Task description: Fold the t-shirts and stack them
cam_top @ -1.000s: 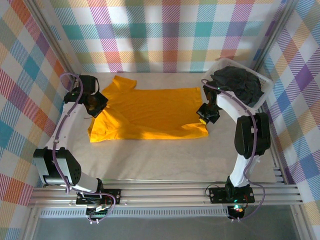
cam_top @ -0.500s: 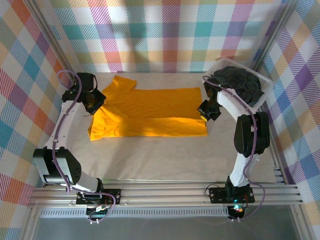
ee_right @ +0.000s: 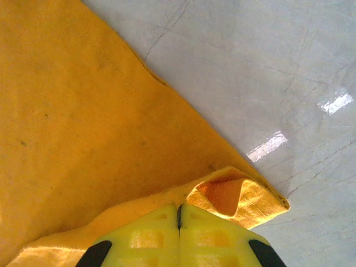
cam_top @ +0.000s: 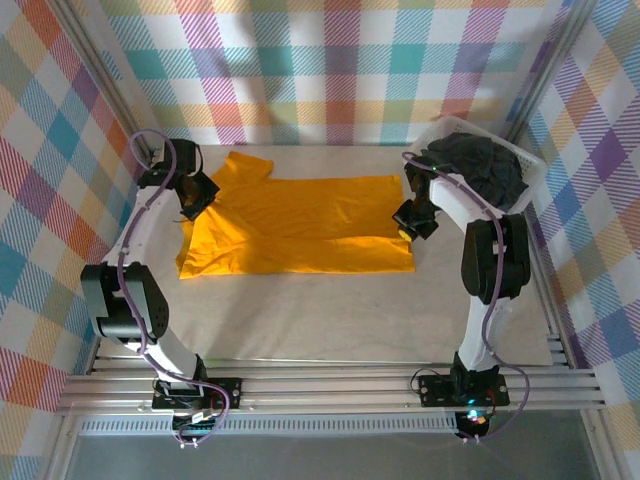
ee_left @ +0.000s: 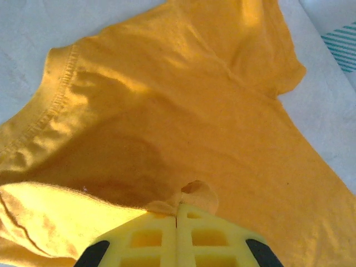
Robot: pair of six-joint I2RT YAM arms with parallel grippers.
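Overhead view: plaid walls (cam_top: 340,70) in pastel checks enclose a pale grey tabletop (cam_top: 330,320). An orange-yellow t-shirt (cam_top: 300,225) lies flat across the far half of it, its long axis running left to right, with the sleeve and collar end at the left and the hem at the right. The left gripper (cam_top: 196,197) sits at the shirt's left end and the right gripper (cam_top: 412,220) at its right end, so the cloth spans the gap between them and each arm is nearest its own end. A charcoal t-shirt (cam_top: 478,165) is heaped in a white lattice basket (cam_top: 533,172) in the far right corner, just beyond the right arm.

Left wrist view: pale tabletop (ee_left: 55,22) shows at the top left. The left gripper (ee_left: 177,214) is clenched, its yellow pads pressed together on a small pinch of orange cloth. The rest of the orange-yellow t-shirt (ee_left: 194,111) spreads away ahead of the fingers, with a stitched edge curving off to the left.

Right wrist view: glossy, faintly veined tabletop (ee_right: 267,72) fills the upper right. The right gripper (ee_right: 179,214) is likewise clamped on the orange-yellow t-shirt (ee_right: 72,128) beside a corner that curls over on itself. The shirt stretches ahead and to the left of the fingers.

The coming move likely depends on both ends travelling together across the shirt's short axis, so that the fold runs straight along its length.
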